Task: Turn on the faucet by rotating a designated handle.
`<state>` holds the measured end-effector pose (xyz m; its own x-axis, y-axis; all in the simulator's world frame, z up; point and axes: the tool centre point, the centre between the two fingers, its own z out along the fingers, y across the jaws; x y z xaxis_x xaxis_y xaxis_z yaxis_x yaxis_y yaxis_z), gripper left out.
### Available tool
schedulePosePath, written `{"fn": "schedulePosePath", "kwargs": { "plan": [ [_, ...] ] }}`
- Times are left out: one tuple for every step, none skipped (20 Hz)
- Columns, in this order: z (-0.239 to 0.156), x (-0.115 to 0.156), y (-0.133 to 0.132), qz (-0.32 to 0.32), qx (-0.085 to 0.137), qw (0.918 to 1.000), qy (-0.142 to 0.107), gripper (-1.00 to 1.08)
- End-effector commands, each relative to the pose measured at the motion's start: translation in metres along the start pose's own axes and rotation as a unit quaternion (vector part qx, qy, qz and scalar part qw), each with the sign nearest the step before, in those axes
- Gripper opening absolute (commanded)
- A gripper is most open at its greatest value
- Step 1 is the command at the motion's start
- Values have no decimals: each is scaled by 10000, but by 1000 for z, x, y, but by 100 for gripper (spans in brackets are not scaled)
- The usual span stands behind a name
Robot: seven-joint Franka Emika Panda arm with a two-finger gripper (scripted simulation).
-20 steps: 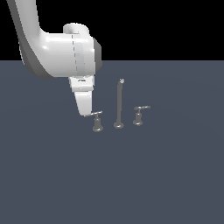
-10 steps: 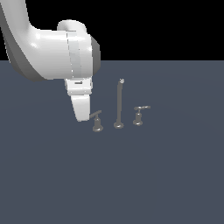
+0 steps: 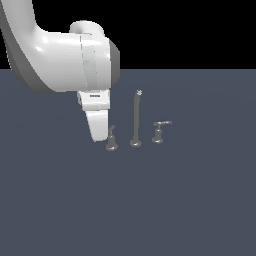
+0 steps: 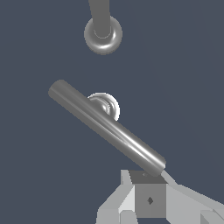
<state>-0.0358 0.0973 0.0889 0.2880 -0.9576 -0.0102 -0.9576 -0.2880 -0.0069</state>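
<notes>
The faucet stands on a dark grey floor as three grey metal pieces. Its tall thin spout (image 3: 135, 117) is in the middle, and its base shows in the wrist view (image 4: 103, 35). The handle (image 3: 111, 139) is the piece at the exterior view's left. Its long lever bar (image 4: 105, 124) lies slanted across its flared base. My gripper (image 3: 97, 136) is just to the exterior view's left of this handle. Its fingers look shut with nothing between them. In the wrist view the gripper (image 4: 148, 194) touches the lever's near end.
The smaller handle (image 3: 159, 132) stands at the exterior view's right of the spout, its short lever pointing right. The large white arm (image 3: 65, 60) hangs over the scene at the exterior view's upper left. The floor (image 3: 150, 210) is flat and dark grey.
My gripper has moved slightly lower. The handle's lever, which looked nearly level in the exterior view, has swung round and now looks steep there.
</notes>
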Motion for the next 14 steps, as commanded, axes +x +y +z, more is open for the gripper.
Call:
{"fn": "schedulePosePath", "kwargs": {
  "plan": [
    [-1, 31, 12, 196, -30, 9998, 47, -100],
    [-1, 36, 15, 205, -32, 9998, 50, -100],
    [-1, 36, 15, 205, -32, 9998, 50, -100],
    [0, 7, 8, -16, -11, 10000, -1, -100],
    [0, 15, 7, 9, -14, 10000, 5, -100],
    [0, 23, 7, 33, -16, 10000, 11, -100],
    [0, 30, 7, 57, -19, 10000, 16, -100],
    [-1, 38, 7, 82, -21, 10000, 22, -100],
    [-1, 45, 7, 106, -24, 9999, 28, -100],
    [-1, 53, 7, 130, -26, 9999, 33, -100],
    [-1, 60, 7, 154, -28, 9999, 39, -100],
    [-1, 68, 7, 178, -31, 9998, 44, -100],
    [-1, 75, 7, 202, -33, 9998, 50, -100],
    [-1, 75, 7, 202, -33, 9998, 50, -100]
  ]
}}
